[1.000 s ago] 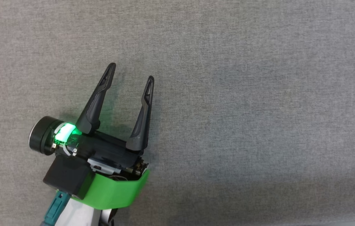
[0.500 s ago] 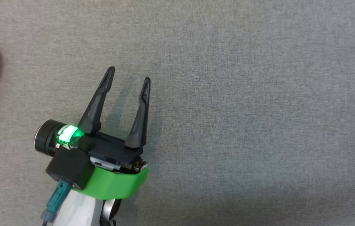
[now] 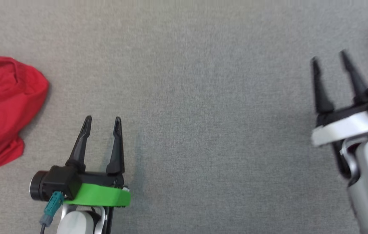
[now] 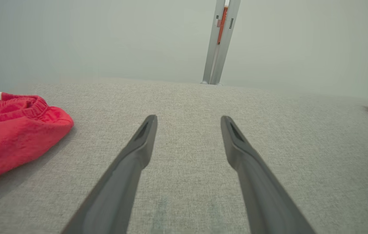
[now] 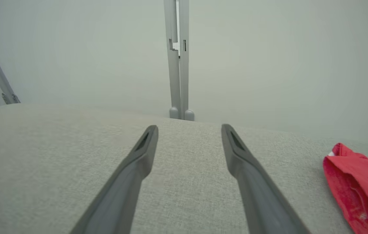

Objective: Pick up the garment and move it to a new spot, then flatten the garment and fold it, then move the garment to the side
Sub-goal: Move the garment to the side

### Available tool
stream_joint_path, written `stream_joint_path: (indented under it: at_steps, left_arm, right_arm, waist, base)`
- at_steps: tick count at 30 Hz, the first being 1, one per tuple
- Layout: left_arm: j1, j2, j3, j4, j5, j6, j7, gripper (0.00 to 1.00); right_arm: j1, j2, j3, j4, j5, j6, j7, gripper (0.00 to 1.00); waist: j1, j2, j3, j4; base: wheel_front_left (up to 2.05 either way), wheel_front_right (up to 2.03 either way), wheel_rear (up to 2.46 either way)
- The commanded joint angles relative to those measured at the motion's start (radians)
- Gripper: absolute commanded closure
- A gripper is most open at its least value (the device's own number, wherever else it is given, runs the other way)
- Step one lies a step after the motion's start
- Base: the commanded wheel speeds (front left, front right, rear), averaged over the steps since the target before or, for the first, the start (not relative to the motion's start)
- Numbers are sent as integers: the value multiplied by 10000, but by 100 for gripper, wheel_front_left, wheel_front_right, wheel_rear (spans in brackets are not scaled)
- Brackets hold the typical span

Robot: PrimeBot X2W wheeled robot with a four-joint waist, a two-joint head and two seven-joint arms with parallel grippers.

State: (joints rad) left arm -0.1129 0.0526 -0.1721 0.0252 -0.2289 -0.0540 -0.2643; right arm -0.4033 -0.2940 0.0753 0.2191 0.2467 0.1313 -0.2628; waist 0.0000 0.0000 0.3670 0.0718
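While we are carrying nothing, left gripper (image 3: 103,118): spread for a grab.
Right gripper (image 3: 329,56): likewise spread.
Crumpled red cloth garment (image 3: 5,107): lying at nine o'clock, likely awaiting pickup.

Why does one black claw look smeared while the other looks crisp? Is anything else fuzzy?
Head view: the right gripper is blurred, the left gripper sharp, with a faint shadow beside it. Left wrist view: its fingers soften towards the bottom edge; the wall looks hazy. Right wrist view: the same.
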Motion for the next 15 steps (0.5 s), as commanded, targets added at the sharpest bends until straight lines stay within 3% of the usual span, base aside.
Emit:
stream_joint_path:
  at_steps: [1, 9, 15]
  left_arm:
    - [265, 10, 108, 165, 103, -29, 1, 0]
    - [1386, -12, 849, 384, -60, 82, 5, 0]
    - [2026, -9, 780, 341, 431, 48, 3, 0]
  right_arm:
    - [562, 118, 125, -101, 77, -13, -21, 0]
    - [2595, 1498, 371, -656, 12, -10, -22, 0]
    - [3690, 1772, 443, -601, -171, -9, -23, 0]
  waist:
    - [0, 0, -1745, -169]
    - [0, 0, -3341, -434]
    - [0, 0, -3940, -428]
  base:
    - [0, 0, 0]
    - [0, 0, 0]
    - [0, 0, 0]
